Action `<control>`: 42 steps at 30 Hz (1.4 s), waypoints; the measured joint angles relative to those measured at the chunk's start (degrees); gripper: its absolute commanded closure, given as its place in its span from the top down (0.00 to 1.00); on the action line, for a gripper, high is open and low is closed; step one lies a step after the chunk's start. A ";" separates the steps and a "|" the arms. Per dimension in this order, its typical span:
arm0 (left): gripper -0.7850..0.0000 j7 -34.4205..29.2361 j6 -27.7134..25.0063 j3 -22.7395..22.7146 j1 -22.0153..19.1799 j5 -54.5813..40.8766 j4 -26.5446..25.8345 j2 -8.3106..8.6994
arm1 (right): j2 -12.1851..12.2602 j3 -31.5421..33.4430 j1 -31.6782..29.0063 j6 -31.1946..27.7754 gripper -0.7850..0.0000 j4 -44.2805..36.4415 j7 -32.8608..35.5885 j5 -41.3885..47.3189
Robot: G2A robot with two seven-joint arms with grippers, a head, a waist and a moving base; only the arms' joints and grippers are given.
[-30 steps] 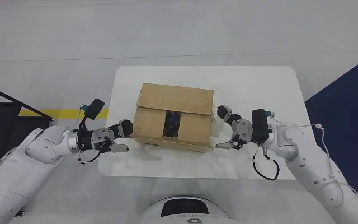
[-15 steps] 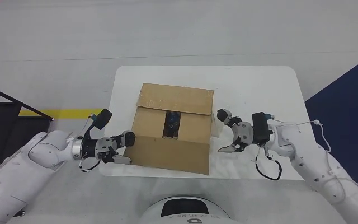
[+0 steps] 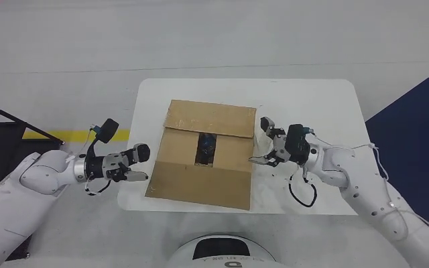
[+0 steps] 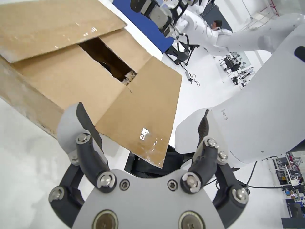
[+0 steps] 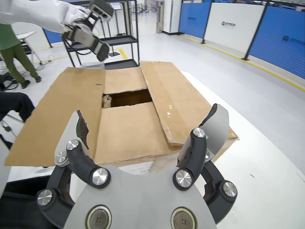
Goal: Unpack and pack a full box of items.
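Note:
A brown cardboard box (image 3: 209,137) stands in the middle of the white table (image 3: 308,100). Its near flap (image 3: 200,185) lies folded out toward the table's front edge; the far flap (image 3: 211,118) lies flat over the top. Through a narrow gap a dark item (image 3: 206,144) shows inside. My left gripper (image 3: 140,165) is open, off the box's left side, holding nothing. In the left wrist view the left gripper (image 4: 143,122) faces the folded-out flap (image 4: 143,110). My right gripper (image 3: 261,142) is open, close to the box's right wall, and looks over the box top (image 5: 128,125) in its own view.
A black rack (image 3: 13,134) stands on the floor to the left beside a yellow floor line (image 3: 60,135). A blue partition (image 3: 405,114) stands to the right. Bare table surface lies right of the box and behind it.
The near flap has swung out and down toward the front edge. My left gripper has pulled back to the left, away from the box. My right gripper has moved in toward the box's right side.

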 measured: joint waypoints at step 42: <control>1.00 6.57 6.06 1.73 -0.93 5.16 4.66 -2.20 | -5.36 -1.06 -0.52 37.50 1.00 -6.53 21.31 -13.78</control>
